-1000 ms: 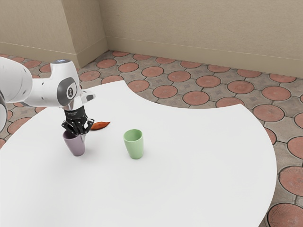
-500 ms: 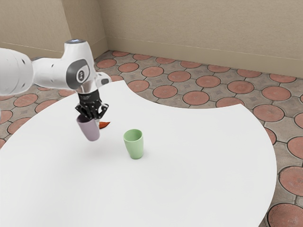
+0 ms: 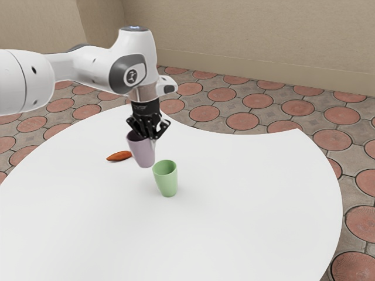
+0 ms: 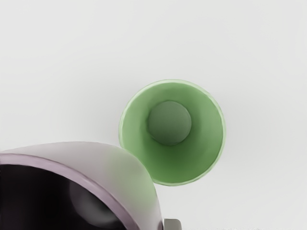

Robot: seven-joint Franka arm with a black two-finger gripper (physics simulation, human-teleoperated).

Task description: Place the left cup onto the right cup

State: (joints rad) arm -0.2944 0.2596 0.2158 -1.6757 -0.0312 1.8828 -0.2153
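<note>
A pale purple cup point(image 3: 142, 151) hangs in the air, tilted, with my gripper point(image 3: 147, 134) shut on its rim. It is just up and to the exterior view's left of the green cup point(image 3: 165, 177), which stands upright on the white table point(image 3: 234, 211). In the wrist view the purple cup point(image 4: 81, 187) sits large right under my hand, and the green cup point(image 4: 171, 130) shows its open mouth beside it, partly overlapped by the purple cup's wall.
An orange-red object point(image 3: 119, 156) lies flat on the table to the exterior view's left of the cups. The table's curved edge point(image 3: 337, 175) runs along the exterior view's right, above a floor of red round tiles.
My gripper has lifted the purple cup off the table and carried it toward the exterior view's right, up to the green cup. The orange-red object is now uncovered behind it.
</note>
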